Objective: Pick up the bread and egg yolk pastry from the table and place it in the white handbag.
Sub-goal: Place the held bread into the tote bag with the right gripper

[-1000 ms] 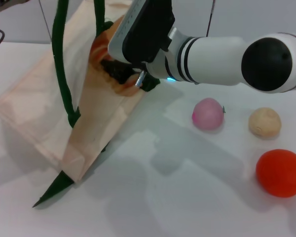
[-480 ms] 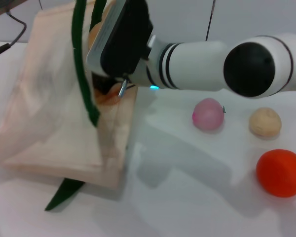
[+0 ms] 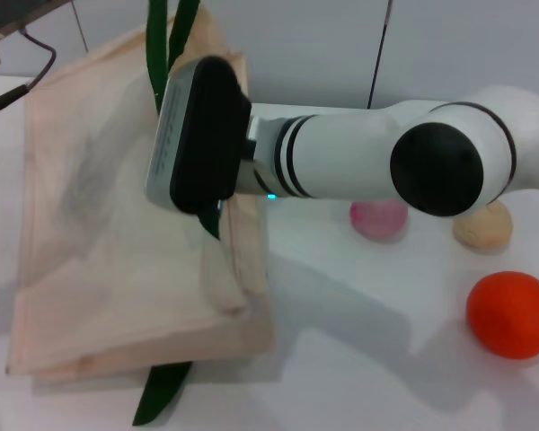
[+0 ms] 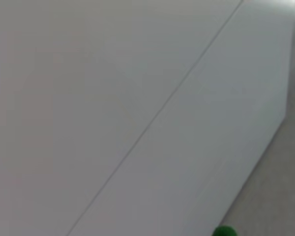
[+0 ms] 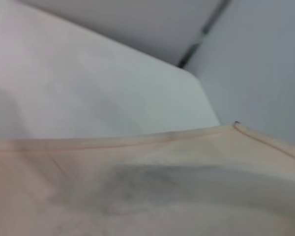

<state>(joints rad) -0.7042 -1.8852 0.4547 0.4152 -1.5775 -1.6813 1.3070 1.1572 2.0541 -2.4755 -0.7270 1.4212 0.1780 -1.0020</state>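
Note:
The white handbag (image 3: 108,242) is a cream cloth tote at the left, tilted up off the table. Its dark green straps (image 3: 166,36) run up out of the top of the head view. My right gripper (image 3: 200,135) reaches across from the right, and its black body is against the bag's upper right side. The right wrist view shows the bag's cloth (image 5: 162,196) close up. The bread is hidden. The egg yolk pastry (image 3: 487,232) lies on the table at the right, partly behind my right arm. My left gripper is out of view; a green strap tip (image 4: 224,230) shows in the left wrist view.
A pink ball (image 3: 378,221) lies on the table just under my right arm, left of the pastry. A larger orange ball (image 3: 512,314) sits at the right edge, nearer to me. A green strap end (image 3: 162,395) trails on the table below the bag.
The bag has swung down and its face has turned toward me. My right gripper has moved left along it. The orange bread seen at the bag's mouth is no longer visible.

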